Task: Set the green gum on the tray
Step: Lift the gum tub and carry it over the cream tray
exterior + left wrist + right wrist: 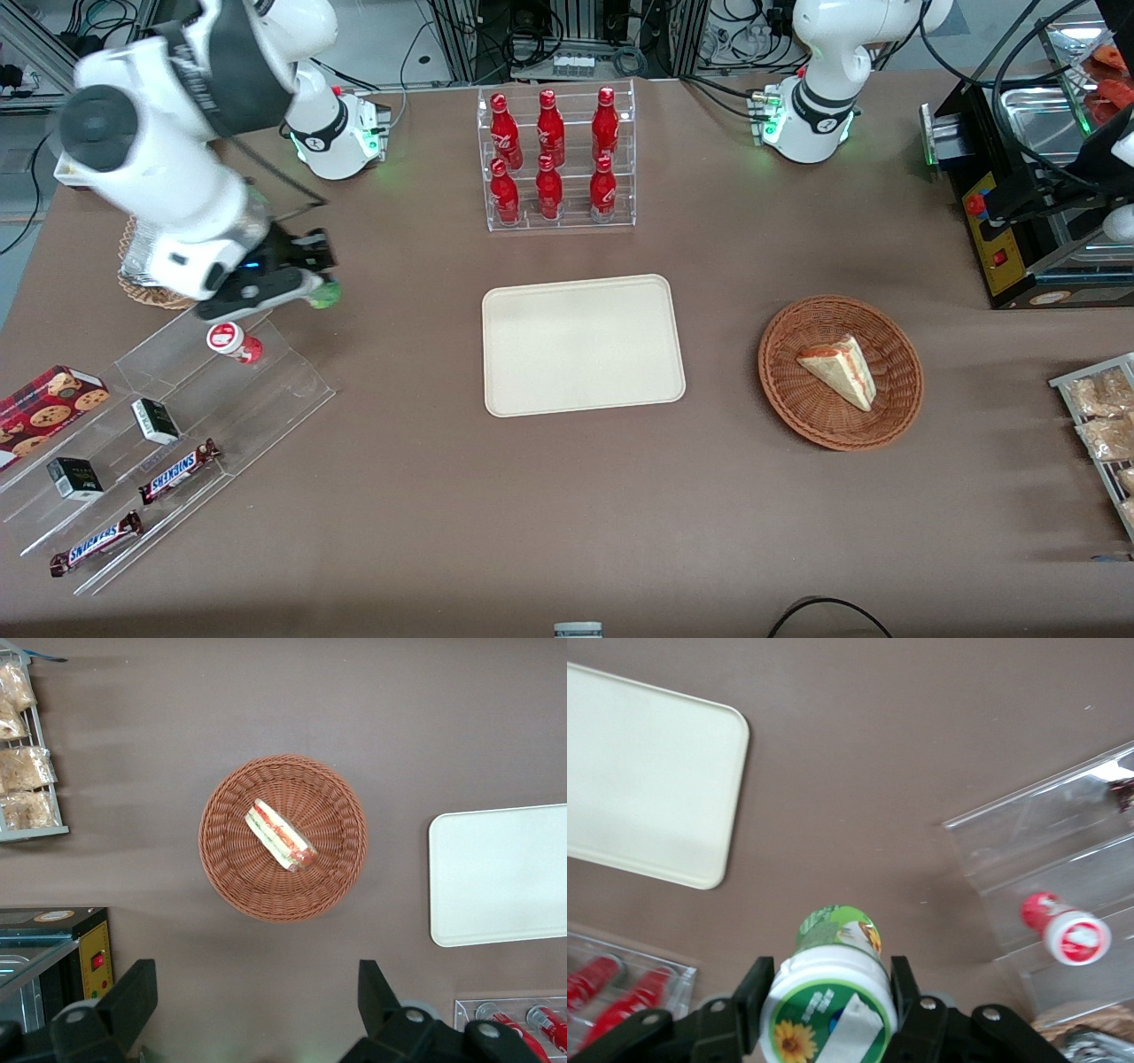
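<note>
From the front, the gripper [312, 285] is hanging above the table toward the working arm's end, just above the clear stepped stand [177, 416], and the green gum [324, 293] is showing as a small green shape pinched at its tip, clear of the stand and well apart from the tray [584, 346], which is lying bare near the middle of the table. The red bottle [234, 342] is sitting on the stand's upper step, nearer the camera than the gripper. The left wrist view is giving nothing on the gum or the gripper; a large part of the tray [500, 874] is appearing there. In the right wrist view the gripper [830, 997] is clenching the green gum [833, 979], one black finger [756, 990] pressing on each side of the white lid, with the tray [647, 784] lying apart across bare table. The bottle is looking light, rigid and smooth-sided, so I judge it apt to twist or slip in a pinch; holding it across the round lid, as here, seems the sound place.
</note>
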You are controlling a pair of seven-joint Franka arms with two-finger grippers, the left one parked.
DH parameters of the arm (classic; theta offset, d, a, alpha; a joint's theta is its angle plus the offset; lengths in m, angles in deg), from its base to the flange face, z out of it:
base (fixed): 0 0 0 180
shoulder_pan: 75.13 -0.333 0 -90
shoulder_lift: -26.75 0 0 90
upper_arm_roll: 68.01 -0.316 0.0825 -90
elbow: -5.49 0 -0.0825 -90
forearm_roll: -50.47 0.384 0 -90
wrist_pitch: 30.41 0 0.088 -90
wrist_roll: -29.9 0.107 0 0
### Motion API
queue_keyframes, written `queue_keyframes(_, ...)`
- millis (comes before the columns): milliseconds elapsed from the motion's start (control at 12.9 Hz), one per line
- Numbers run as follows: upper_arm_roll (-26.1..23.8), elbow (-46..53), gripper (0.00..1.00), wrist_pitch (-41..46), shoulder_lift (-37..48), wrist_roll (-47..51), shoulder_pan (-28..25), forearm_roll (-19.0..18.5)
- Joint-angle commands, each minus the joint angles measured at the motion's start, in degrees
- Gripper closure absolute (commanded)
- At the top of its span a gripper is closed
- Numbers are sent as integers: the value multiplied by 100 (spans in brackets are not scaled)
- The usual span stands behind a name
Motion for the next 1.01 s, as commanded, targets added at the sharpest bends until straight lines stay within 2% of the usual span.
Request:
queue_keyframes(0, 83, 767, 100, 127, -705, 868, -395, 295)
queue_keyframes(387, 83, 1937, 100, -249, -2050, 2520, -1441, 279)
queue_keyframes(542, 83, 2035, 100, -828, -2385, 3119, -1793, 279)
queue_keyframes(930, 101, 2045, 100, -1892, -3176, 3885, -2444, 191)
